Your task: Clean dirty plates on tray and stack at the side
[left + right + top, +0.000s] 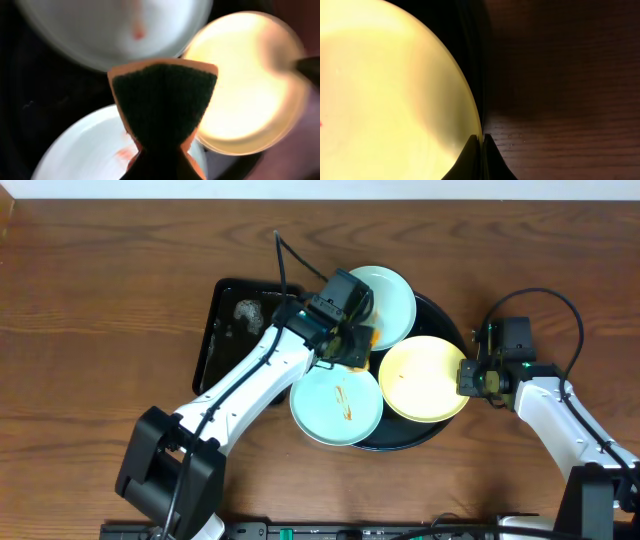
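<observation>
Centre frame, one glossy round black tray carries two mint-blue plastic plates and one yellow plastic plate, its rim pinched by the right gripper; the left gripper clamps one orange sponge.

Overhead view: fixed above, facing straight down on the brown wooden table and large round glossy black tray. Left wrist view: close, blurred, looking down past an orange-backed dark green sponge. Right wrist view: closest; pale yellow round plastic plate shared by all three.
</observation>
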You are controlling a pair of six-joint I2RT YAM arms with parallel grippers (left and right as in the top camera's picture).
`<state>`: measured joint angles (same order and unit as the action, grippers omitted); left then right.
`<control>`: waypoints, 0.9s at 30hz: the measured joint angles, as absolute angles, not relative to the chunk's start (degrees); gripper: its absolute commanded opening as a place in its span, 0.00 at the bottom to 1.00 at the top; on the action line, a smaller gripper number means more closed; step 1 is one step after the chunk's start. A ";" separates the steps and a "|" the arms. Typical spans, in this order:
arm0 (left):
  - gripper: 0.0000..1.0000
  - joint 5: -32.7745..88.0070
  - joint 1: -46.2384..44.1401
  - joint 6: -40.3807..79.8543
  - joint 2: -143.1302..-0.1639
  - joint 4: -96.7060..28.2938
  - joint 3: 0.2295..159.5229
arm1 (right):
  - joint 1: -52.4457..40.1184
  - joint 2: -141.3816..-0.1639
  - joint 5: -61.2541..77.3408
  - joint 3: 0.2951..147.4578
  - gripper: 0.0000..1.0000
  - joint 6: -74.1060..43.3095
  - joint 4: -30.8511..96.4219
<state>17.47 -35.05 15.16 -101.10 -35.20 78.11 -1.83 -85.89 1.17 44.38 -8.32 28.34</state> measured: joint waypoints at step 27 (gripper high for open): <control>0.08 19.75 -43.59 19.55 -119.02 -17.02 77.97 | -1.83 -85.89 1.80 44.38 0.01 -8.34 29.78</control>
